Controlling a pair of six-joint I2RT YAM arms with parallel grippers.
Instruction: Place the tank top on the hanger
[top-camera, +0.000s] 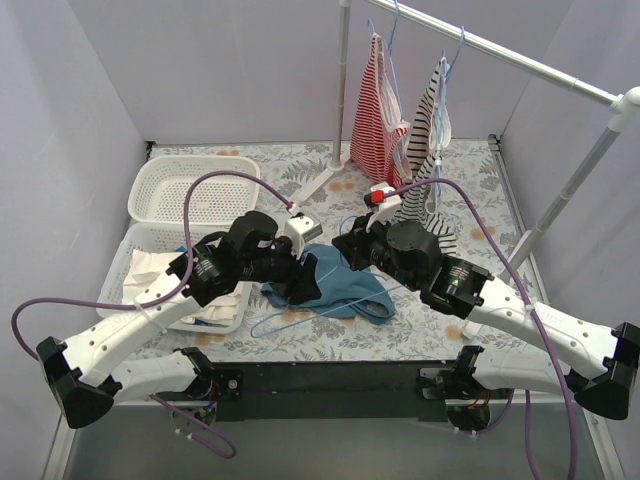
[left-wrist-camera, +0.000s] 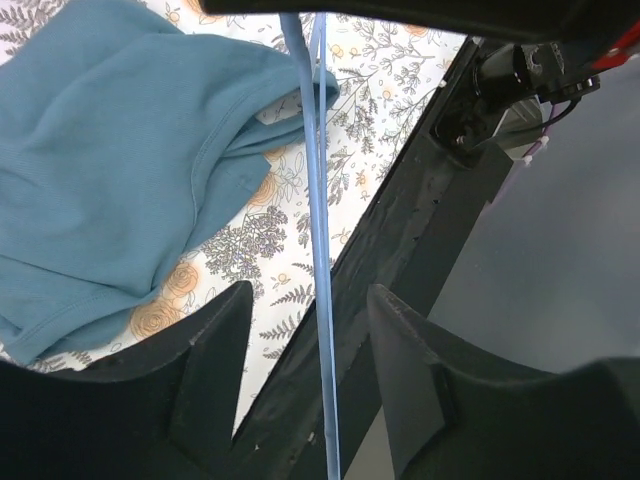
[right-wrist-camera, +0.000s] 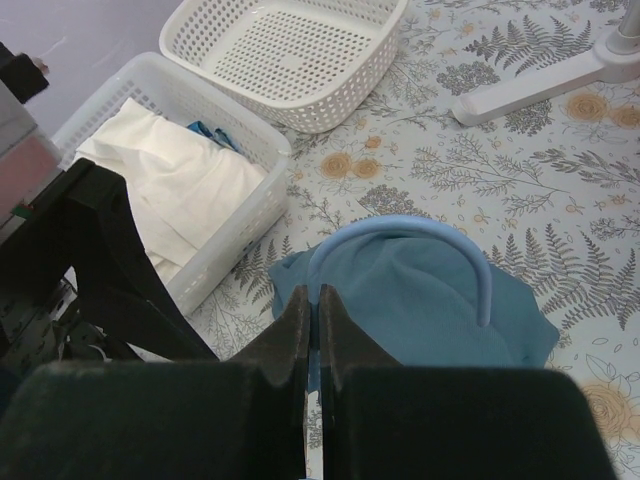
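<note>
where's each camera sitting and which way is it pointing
top external: above and behind, looking down at the table; both arms show.
left wrist: on left arm, past open left gripper to hanger and tank top.
right wrist: on right arm, past shut right gripper to tank top, baskets.
shared: tank top in all.

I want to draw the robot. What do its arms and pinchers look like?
Both arms, the left arm and the right arm, have white shells with chunky black joints. A purple cable loops along each. The left gripper and right gripper have two flat black fingers.
</note>
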